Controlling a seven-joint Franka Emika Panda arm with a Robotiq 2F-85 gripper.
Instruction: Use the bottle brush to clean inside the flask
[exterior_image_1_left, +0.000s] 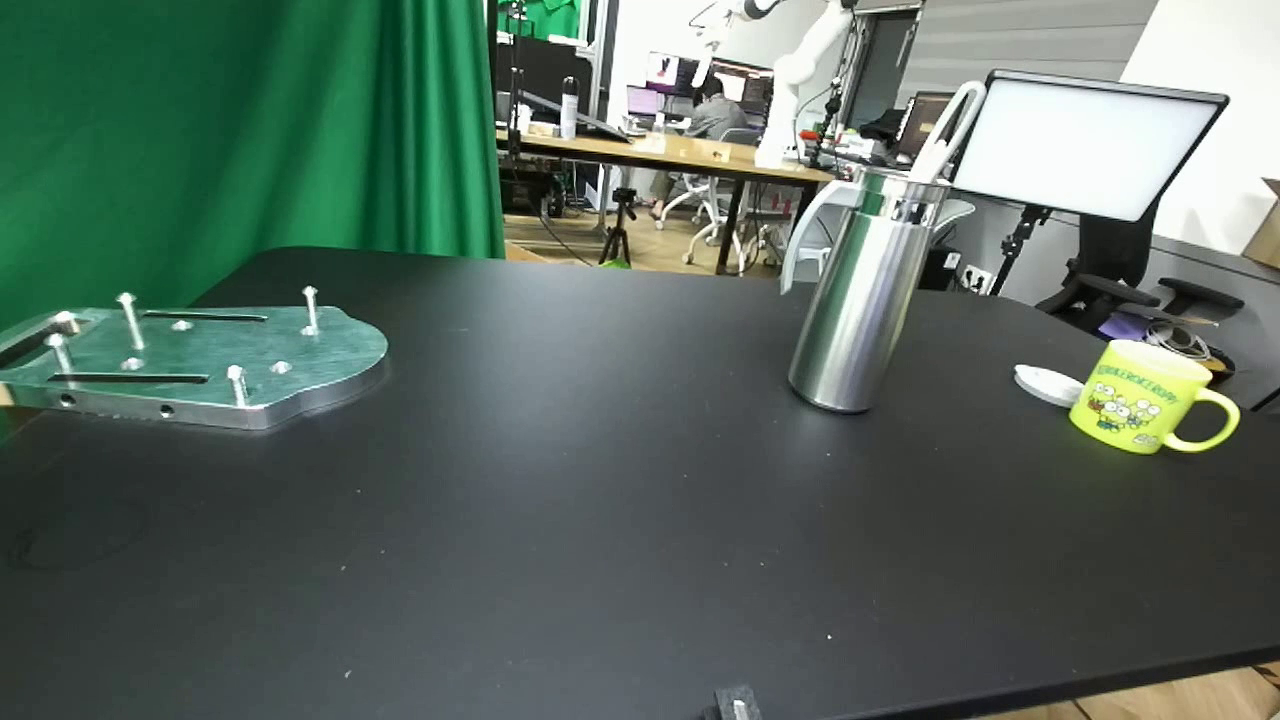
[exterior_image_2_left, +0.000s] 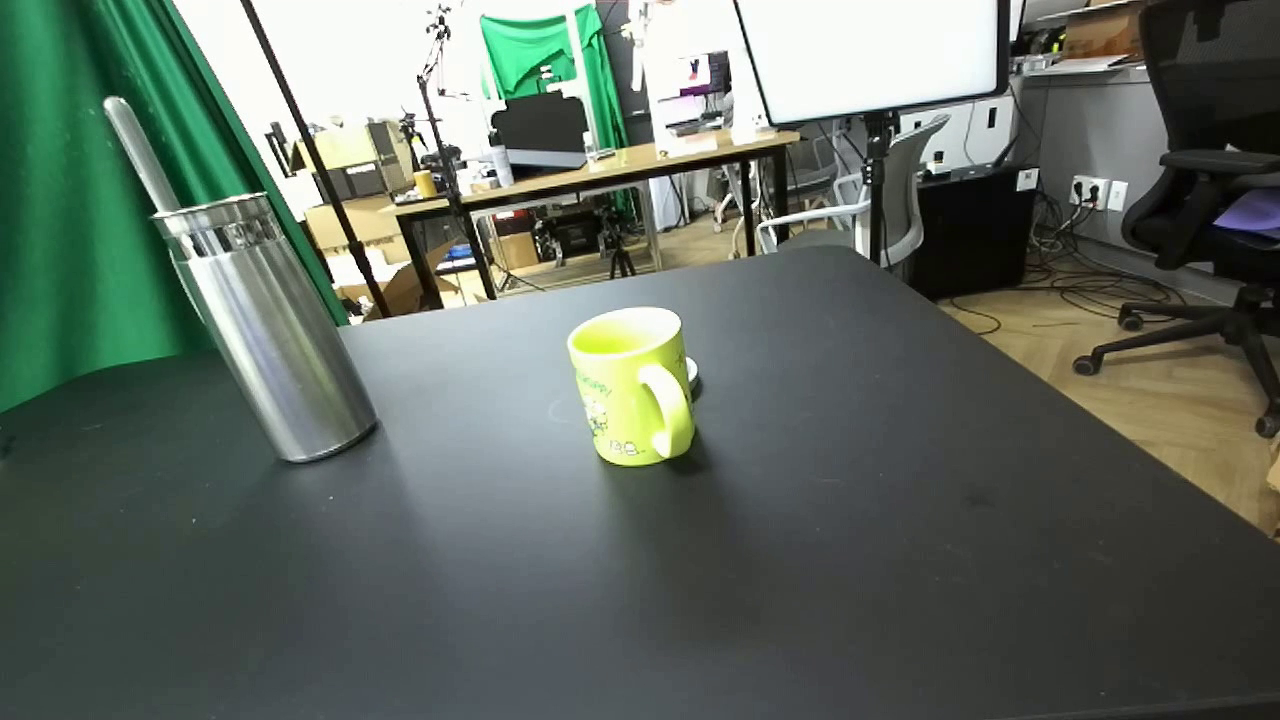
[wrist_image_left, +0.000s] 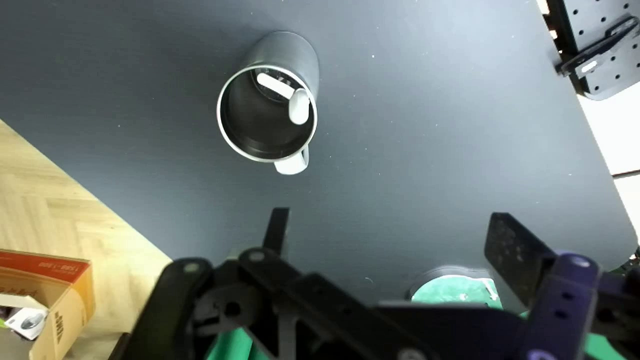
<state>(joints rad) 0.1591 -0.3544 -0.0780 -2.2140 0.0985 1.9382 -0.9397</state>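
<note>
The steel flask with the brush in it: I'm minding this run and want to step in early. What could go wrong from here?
The flask is tall and slim, and nothing in view braces it, so scrubbing sideways could tip it. The brush handle sticks out off-centre, close to the flask's edge, so the open gripper might bump the steel when closing on it.

curtain: green, hanging in folds behind a black table
light panel: bright white, on a black stand
floor: pale wood pattern, tangled cables by a grey wall
office chair: black, on casters
desk: wood-topped, dark legs, farther back
</note>
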